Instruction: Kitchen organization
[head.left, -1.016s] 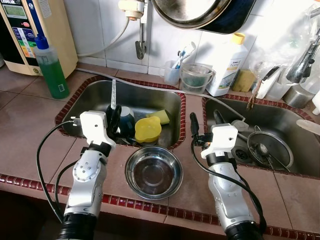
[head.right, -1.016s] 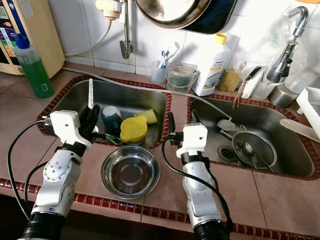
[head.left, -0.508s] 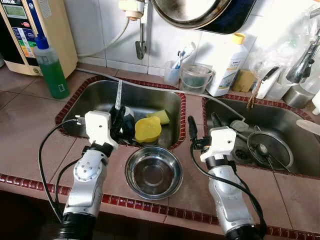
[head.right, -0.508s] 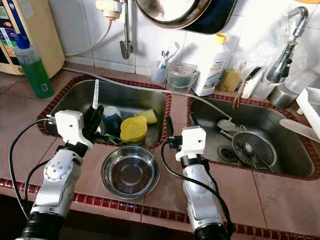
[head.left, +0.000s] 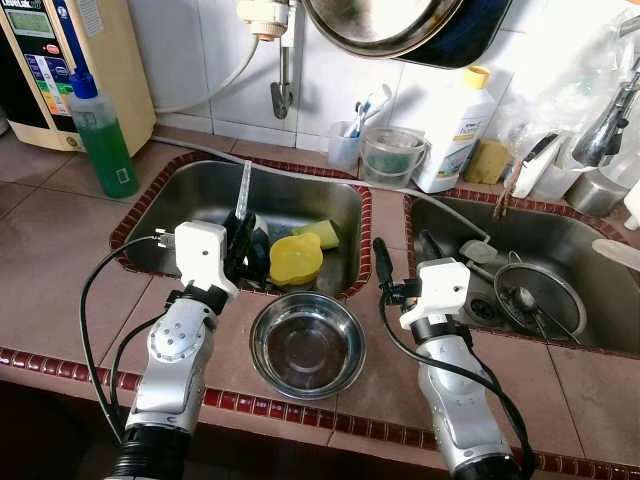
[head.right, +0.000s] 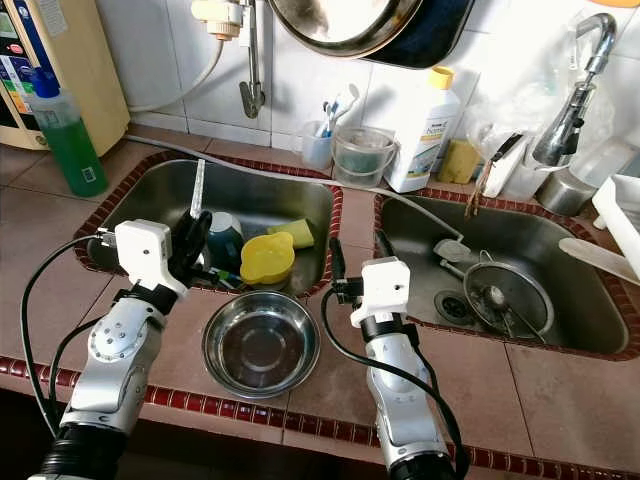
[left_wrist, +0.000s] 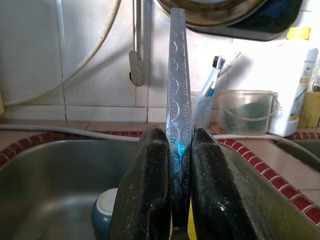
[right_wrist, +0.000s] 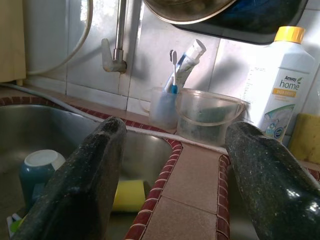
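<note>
The left gripper (head.left: 238, 237), clamped on a clear embossed utensil handle (left_wrist: 178, 85), perhaps plastic, has shifted right over the left sink (head.left: 190, 185). The right gripper (right_wrist: 175, 165), jaws apart and empty, has barely moved.

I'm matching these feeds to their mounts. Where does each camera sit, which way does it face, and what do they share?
Eye views: head, facing down at two sinks; both arms, left gripper and right gripper show.
Left wrist view: along its fingers, shut on a clear utensil handle, toward the tiled wall.
Right wrist view: along its open fingers, toward the wall.
Shared: toothbrush cup and detergent bottle.
</note>
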